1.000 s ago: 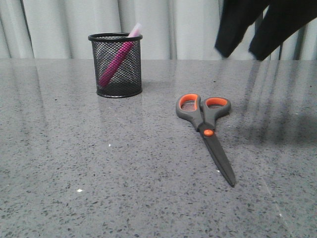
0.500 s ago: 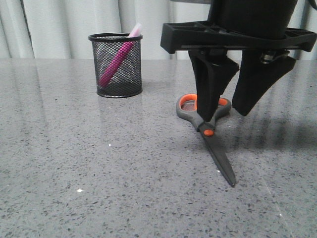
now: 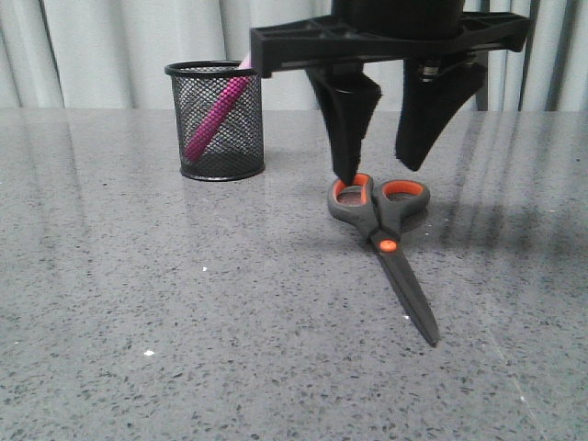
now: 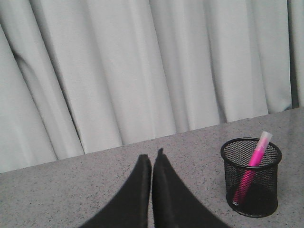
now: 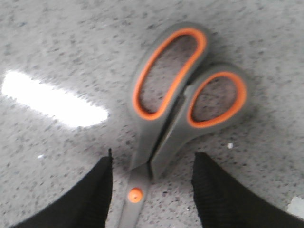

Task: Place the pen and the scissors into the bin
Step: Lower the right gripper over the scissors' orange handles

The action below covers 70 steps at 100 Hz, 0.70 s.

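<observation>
In the front view, the right gripper (image 3: 384,170) is seen spread wide above the handle end of the scissors (image 3: 384,239), nothing being held between its fingers. One fingertip (image 3: 346,170) is lined up with the left orange-lined loop; whether it touches cannot be told. The scissors lie flat and closed on the grey speckled table (image 3: 138,303), blades pointing toward the camera. The black wire-mesh bin (image 3: 217,119) stands upright well to the left, and the pen (image 3: 215,115) is leaned inside it, cap uppermost. The upper part of the arm is cut off by the frame.

In the left wrist view, the left gripper (image 4: 152,159) is shown pressed closed and empty, its fingertips meeting. The bin (image 4: 251,176) with the pen (image 4: 251,168) is seen beside it, before a pale curtain (image 4: 118,71).

In the right wrist view, the scissors (image 5: 178,104) are framed between the two parted fingers (image 5: 95,190), with a clear gap on each side near the orange pivot screw (image 5: 136,194). The blades are cut off, and the picture is somewhat blurred.
</observation>
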### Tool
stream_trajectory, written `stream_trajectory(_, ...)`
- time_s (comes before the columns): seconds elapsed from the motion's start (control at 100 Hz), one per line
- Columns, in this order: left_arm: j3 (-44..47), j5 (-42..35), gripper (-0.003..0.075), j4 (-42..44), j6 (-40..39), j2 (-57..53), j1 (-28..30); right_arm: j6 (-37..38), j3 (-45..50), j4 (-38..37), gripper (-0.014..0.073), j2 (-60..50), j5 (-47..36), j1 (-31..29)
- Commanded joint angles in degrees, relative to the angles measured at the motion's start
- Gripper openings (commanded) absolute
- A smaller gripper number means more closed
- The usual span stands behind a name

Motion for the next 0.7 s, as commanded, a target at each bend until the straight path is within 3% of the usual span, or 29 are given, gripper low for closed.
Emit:
stream_trajectory(0.0,-1.59,-1.50,-0.0022,-1.88,-0.58,0.09,-0.57,2.17,-2.14,-2.15,0.0341,-2.07,-0.47,-0.13)
stream_trajectory(0.69,-1.59,-1.49,-0.0022,-2.13,-0.58,0.09,-3.09,6.94,-1.92,0.68,0.0366,-1.02,-0.44,-0.13)
